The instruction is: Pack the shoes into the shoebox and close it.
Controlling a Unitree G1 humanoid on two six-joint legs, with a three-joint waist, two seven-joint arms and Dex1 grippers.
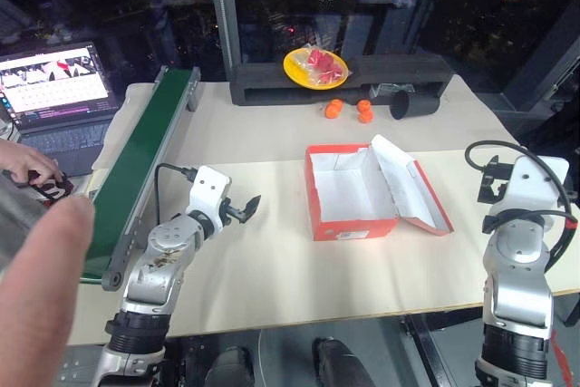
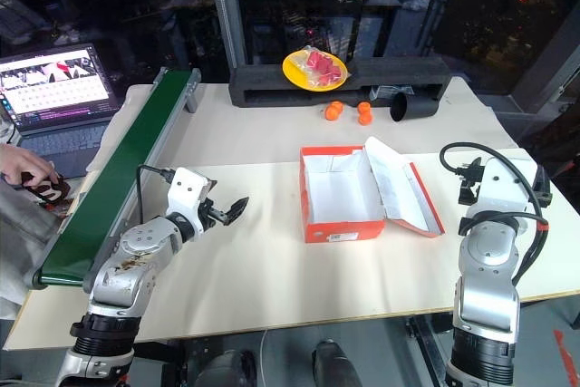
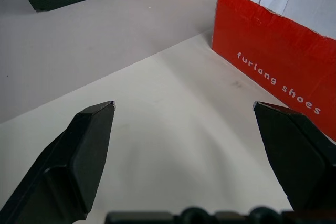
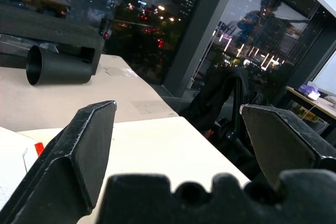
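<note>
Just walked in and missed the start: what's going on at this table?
A humanoid robot faces a red-orange shoebox that lies open and empty on the table, lid folded out. Both the left gripper and the right gripper are open and hold nothing. A person's hand rests by a laptop.

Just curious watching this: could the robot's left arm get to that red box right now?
Probably yes: the left end effector is open and aimed toward the shoebox, with bare table between them.
</note>
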